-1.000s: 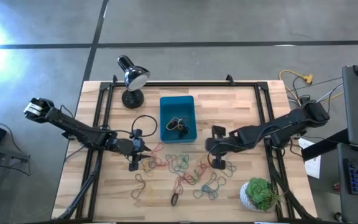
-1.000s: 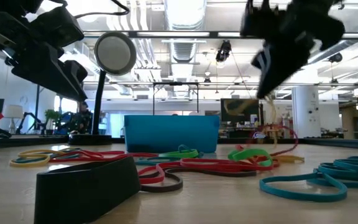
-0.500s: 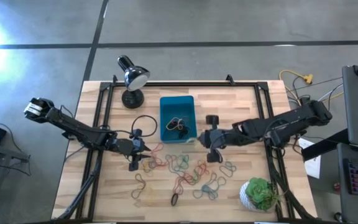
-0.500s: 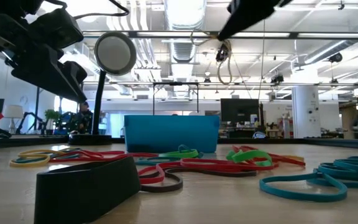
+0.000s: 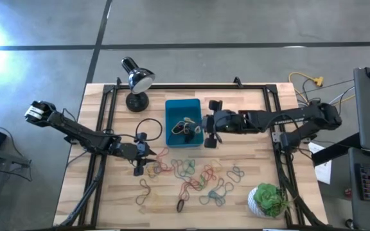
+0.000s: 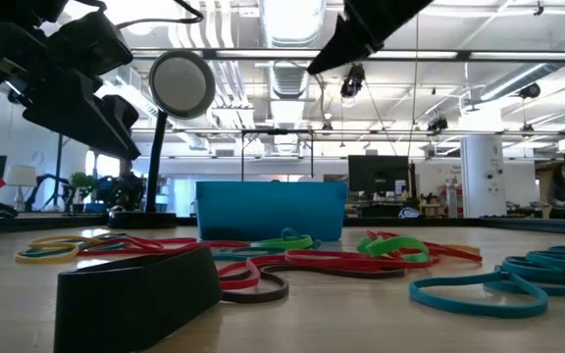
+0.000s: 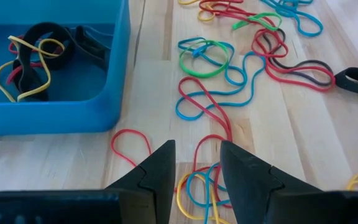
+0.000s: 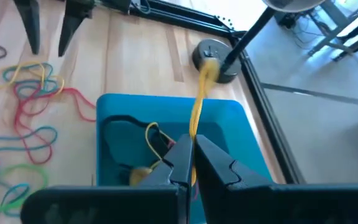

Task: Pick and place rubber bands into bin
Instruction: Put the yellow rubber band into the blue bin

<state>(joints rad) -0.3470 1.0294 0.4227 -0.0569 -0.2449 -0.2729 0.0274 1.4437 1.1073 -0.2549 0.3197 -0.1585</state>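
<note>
Moved over the bin (image 5: 174, 109), right hand (image 8: 192, 163) pinches a yellow band (image 8: 199, 102), seen wrist-side.

No writing, label, brand, number or sign can be read in any view
</note>
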